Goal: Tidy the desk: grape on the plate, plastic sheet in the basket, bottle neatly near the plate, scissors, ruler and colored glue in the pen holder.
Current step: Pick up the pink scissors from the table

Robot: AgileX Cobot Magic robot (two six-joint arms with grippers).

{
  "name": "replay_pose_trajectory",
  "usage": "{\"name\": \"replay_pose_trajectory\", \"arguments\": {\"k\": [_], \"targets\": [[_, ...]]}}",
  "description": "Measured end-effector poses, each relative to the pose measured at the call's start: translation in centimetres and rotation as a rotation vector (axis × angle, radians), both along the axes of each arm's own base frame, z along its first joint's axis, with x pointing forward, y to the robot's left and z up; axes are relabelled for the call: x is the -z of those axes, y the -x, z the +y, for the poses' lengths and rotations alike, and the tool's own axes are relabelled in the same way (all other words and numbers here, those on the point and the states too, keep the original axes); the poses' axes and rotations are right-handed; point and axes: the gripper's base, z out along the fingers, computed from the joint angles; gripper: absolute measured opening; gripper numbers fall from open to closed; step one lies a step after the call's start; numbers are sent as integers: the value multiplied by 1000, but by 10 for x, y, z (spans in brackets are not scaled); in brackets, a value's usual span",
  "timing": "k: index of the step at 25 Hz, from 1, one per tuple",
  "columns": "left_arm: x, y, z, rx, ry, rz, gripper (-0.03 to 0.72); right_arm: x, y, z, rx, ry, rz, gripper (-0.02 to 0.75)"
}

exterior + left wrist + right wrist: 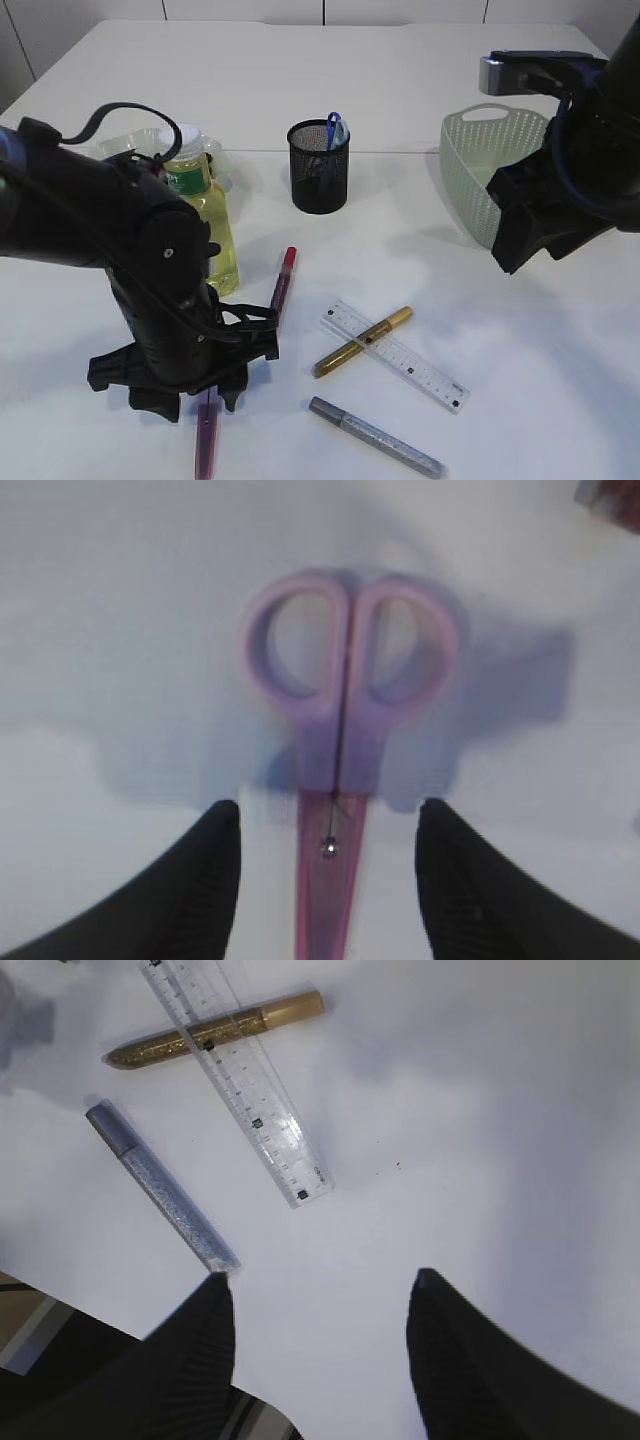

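Note:
Purple-handled scissors [345, 670] lie flat on the white table near the front edge, also seen in the exterior view [207, 440]. My left gripper [328, 810] is open and low over them, one finger on each side of the pink blade, touching nothing. My right gripper [320, 1276] hangs open and empty above bare table, in front of the basket [480, 170]. The clear ruler [393, 355] lies across a gold glue pen [362, 341]. A silver glue pen [375, 436] and a red one [284, 278] lie nearby. The yellow bottle [205, 215] stands upright behind my left arm. The grape is hidden.
The black mesh pen holder [318, 165] stands mid-table with a blue item [335, 128] sticking out. A pale translucent piece [125, 145] shows behind the bottle, partly covered by my left arm; plate or plastic sheet, I cannot tell. The table's front edge runs well in front of the right gripper.

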Motion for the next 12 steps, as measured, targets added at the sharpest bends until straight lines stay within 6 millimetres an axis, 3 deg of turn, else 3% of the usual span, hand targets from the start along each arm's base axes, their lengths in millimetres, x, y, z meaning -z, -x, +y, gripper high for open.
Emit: {"name": "replay_pose_trajectory", "arguments": {"k": [12], "targets": [[16, -1, -3, -18, -4, 32, 412, 0, 0, 0, 0, 0, 0, 437]]}}
